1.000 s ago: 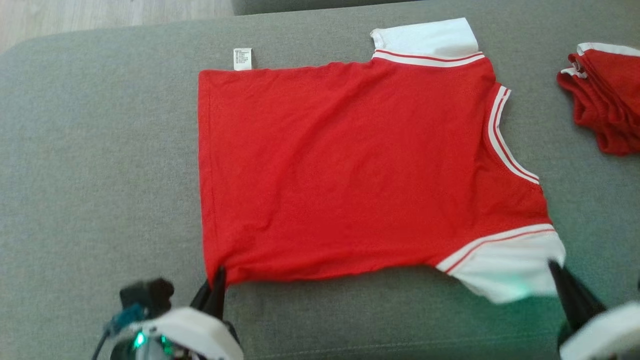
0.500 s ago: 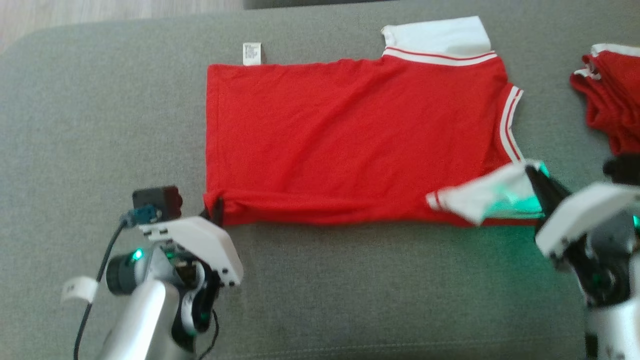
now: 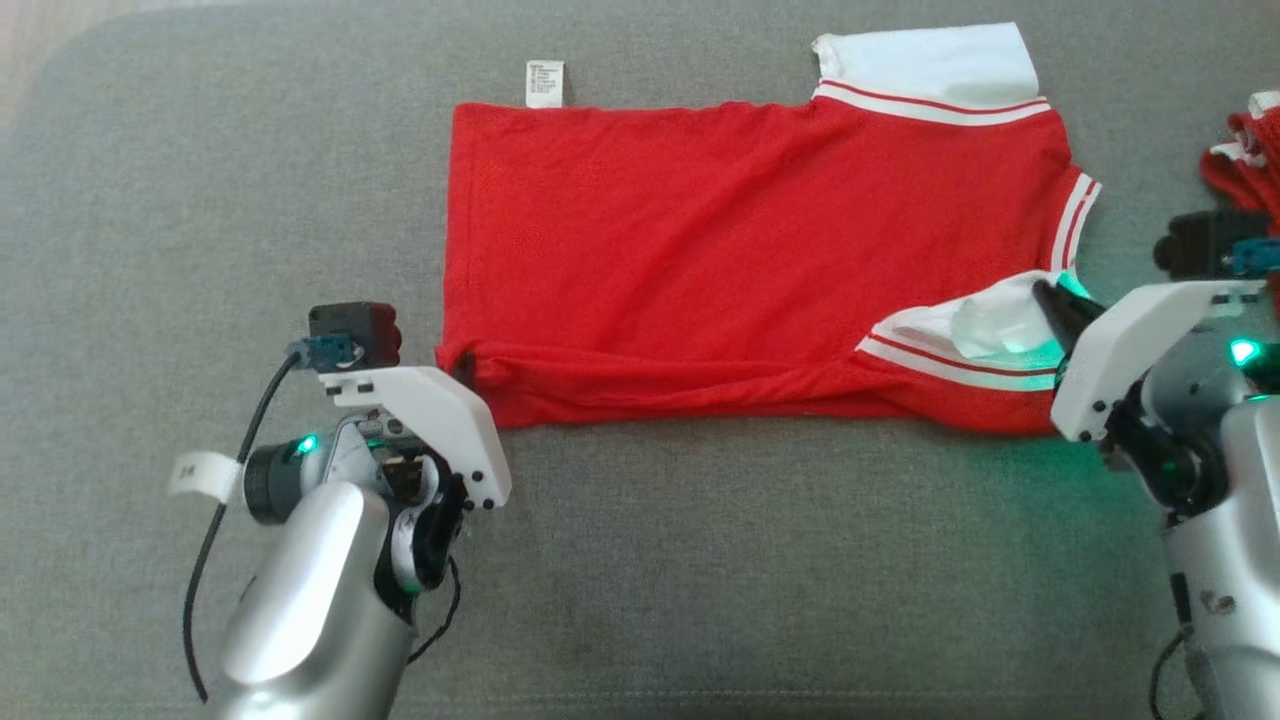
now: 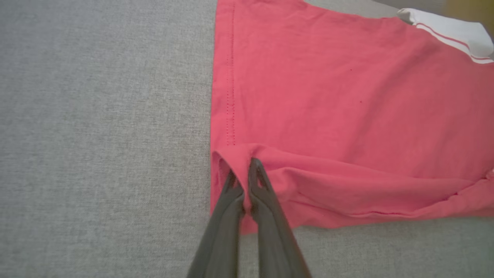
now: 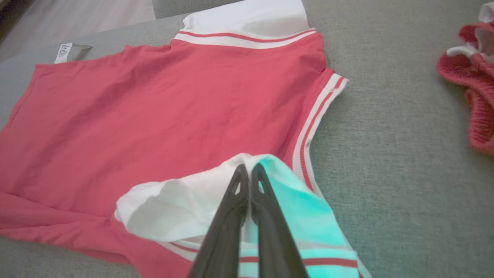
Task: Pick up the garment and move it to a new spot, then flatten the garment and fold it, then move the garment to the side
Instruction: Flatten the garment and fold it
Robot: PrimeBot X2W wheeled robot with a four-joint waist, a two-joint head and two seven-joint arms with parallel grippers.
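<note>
Arms reach in from the lower corners of the head view, silver forearms angled toward the middle. The left gripper (image 3: 465,372) has its fingers pinched on the lower left hem corner of the shirt (image 3: 740,230), rolled over the red cloth. The right gripper (image 3: 1045,295) is clamped on the white sleeve (image 3: 985,325), folded inward at middle right. The shirt lies spread on the grey cushion (image 3: 200,200), upper centre of the frame. The left wrist view shows hem stitching and fabric bunched between the fingers. The right wrist view shows a white label (image 5: 63,52) at upper left, wooden floor (image 5: 77,19) beyond, and another red garment (image 5: 474,77) at the right edge.
</note>
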